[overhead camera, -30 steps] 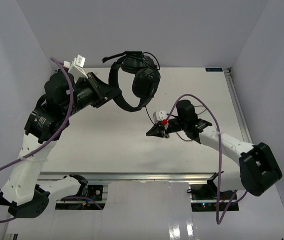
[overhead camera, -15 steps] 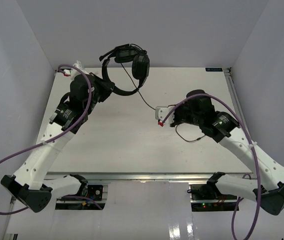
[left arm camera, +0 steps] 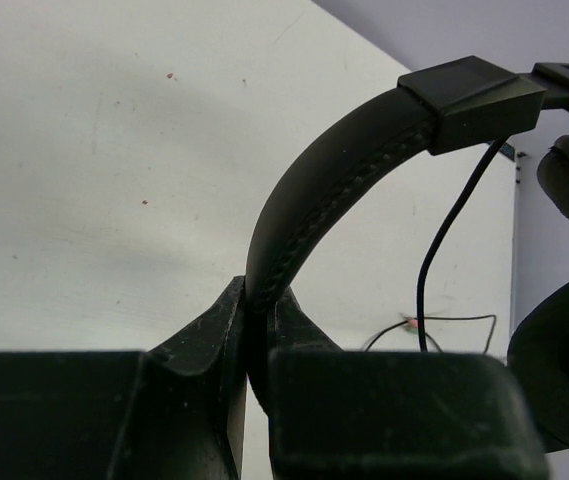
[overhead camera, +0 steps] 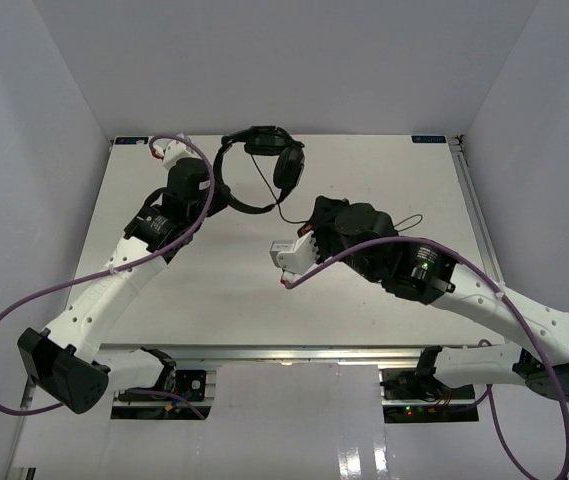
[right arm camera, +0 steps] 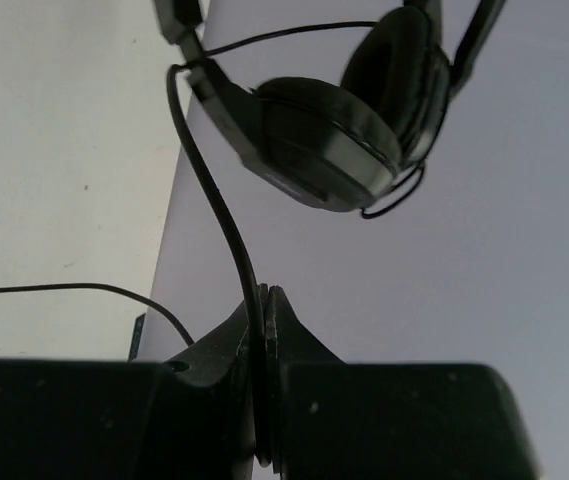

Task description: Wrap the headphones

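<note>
Both arms are on the move here. Over the past second the left arm has brought the headphones (overhead camera: pixel 287 170) down from up high against the back wall (overhead camera: pixel 294 70) to hang just above the far middle of the table (overhead camera: pixel 214 290). The left gripper (left arm camera: pixel 256 320) is clenched tight on the headband (left arm camera: pixel 314 200), padded strap pinched between the jaws, earcups dangling off to the side. Meanwhile the right arm swings in from the right, and the right gripper (right arm camera: pixel 264 310) now sits close under the earcups (right arm camera: pixel 324 150), jaws clamped on the thin cord (right arm camera: pixel 214 200), which runs straight up from the pinch to the headset. The stretch of cord between the two grips looks much shorter than a second ago, while loose cord trails on the table beside the right arm. That reads as set-up for the winding: headset steadied in one grip, cord fed from the other, and no turns visible round the headband yet.
</note>
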